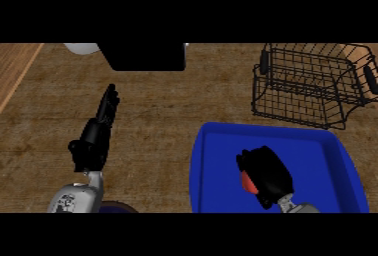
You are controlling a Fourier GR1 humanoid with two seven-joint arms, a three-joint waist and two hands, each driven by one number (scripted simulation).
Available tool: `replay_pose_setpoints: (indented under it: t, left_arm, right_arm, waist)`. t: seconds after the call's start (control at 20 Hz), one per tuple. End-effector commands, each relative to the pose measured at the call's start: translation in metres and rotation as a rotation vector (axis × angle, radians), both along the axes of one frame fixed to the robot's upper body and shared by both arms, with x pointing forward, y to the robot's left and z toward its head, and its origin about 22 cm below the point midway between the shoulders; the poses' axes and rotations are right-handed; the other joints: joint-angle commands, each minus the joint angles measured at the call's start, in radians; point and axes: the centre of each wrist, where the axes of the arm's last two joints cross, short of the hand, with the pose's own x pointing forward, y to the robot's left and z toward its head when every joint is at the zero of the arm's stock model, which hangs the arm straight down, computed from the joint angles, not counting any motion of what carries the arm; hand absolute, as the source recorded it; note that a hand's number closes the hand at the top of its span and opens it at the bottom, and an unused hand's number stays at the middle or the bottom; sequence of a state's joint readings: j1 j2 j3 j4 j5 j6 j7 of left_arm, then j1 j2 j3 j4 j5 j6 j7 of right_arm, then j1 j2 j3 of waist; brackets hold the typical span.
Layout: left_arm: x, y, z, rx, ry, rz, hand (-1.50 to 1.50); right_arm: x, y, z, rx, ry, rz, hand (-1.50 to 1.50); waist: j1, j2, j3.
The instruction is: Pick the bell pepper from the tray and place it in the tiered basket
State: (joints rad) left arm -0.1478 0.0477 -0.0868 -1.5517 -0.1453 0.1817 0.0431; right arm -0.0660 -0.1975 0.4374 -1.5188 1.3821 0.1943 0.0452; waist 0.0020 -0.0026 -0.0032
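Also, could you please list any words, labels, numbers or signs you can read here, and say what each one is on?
None can be read.
The blue tray, the wire basket, the counter and the black box show no writing.
The left forearm's grey shell has small dark marks, too blurred to read.
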Motion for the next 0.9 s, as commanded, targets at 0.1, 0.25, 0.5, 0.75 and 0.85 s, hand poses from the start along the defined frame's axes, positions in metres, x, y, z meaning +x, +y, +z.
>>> replay_pose_setpoints:
  t: [0.1,0.25,0.5,0.75,0.85]
  left_arm:
    - [-0.003,0.004,-0.005,0.004,-0.002,-0.002,0.00]
    - [0.003,0.005,-0.005,0.021,-0.015,-0.002,0.00]
    - [-0.001,0.002,-0.002,-0.011,0.009,-0.022,0.00]
    - [-0.006,-0.016,-0.008,-0.004,0.000,0.009,0.00]
    - [0.003,0.013,0.001,0.002,0.004,0.008,0.00]
  right_arm:
    - [0.021,0.019,-0.011,-0.127,0.178,-0.531,1.50]
    - [0.037,0.034,0.001,-0.170,0.135,-0.659,1.50]
    - [0.055,0.060,0.029,-0.143,0.015,-0.790,1.50]
    - [0.054,0.074,0.089,-0.107,-0.138,-0.855,1.50]
    - [0.053,0.075,0.121,-0.097,-0.195,-0.867,1.50]
  waist:
    - [0.005,0.011,-0.002]
    - [0.018,0.011,0.003]
    - [0.010,0.003,0.003]
    - [-0.004,-0.001,0.003]
    - [-0.007,-0.002,0.002]
